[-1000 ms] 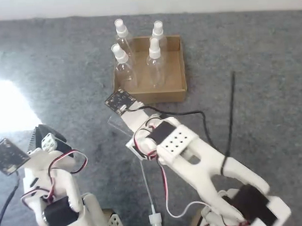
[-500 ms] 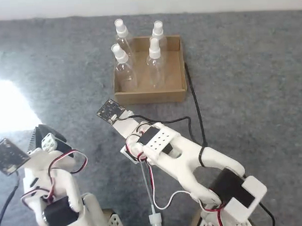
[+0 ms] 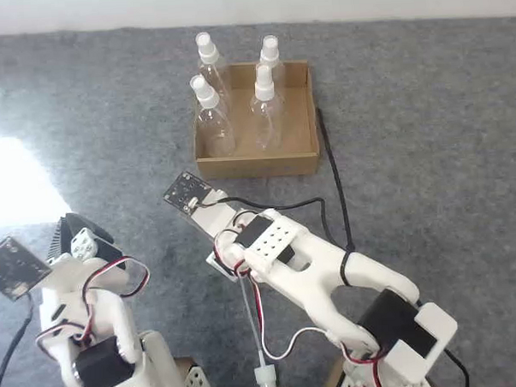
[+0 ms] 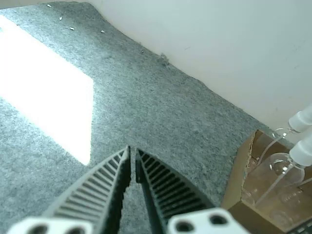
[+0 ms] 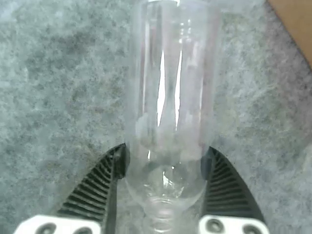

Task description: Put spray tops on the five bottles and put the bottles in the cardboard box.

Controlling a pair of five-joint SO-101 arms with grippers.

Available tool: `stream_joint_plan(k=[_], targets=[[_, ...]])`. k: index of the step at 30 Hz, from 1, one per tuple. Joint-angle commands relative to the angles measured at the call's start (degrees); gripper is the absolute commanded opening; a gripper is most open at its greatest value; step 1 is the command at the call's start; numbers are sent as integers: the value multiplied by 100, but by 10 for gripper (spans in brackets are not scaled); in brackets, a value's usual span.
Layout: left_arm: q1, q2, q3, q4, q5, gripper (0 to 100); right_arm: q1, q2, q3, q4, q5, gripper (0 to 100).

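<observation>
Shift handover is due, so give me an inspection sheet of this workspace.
Surface: grey felt, with a sun patch at one side.
Job's things: four capped bottles upright in the box; fifth bottle uncapped, outside the box; spray top lying loose between the arm bases.
Clutter: nothing seen.
End effectors: left end effector shut, empty; right end effector shut on the fifth bottle.
Cables: black cable lies beside the box.
Surroundings: pale wall behind the felt.
</observation>
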Motion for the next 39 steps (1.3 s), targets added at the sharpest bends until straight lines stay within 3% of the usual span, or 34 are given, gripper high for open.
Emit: stream_joint_plan(k=[1, 5, 14, 27, 32, 39], targets=[[9, -105, -251, -158, -26, 13, -40, -813, -299, 655, 53, 112], [9, -105, -251, -158, -26, 13, -31, -1569, -281, 1323, 26, 112], [9, -105, -224, -158, -26, 13, -40, -2958, -281, 2167, -1169, 112], [9, -105, -119, -290, -26, 13, -31, -4295, -273, 3152, -4229, 113], [9, -105, -75, -396, -26, 13, 4, -5209, -273, 3284, -4712, 113], [9, -105, -40, -404, -26, 13, 1130, -6079, -167, 3081, -4809, 116]])
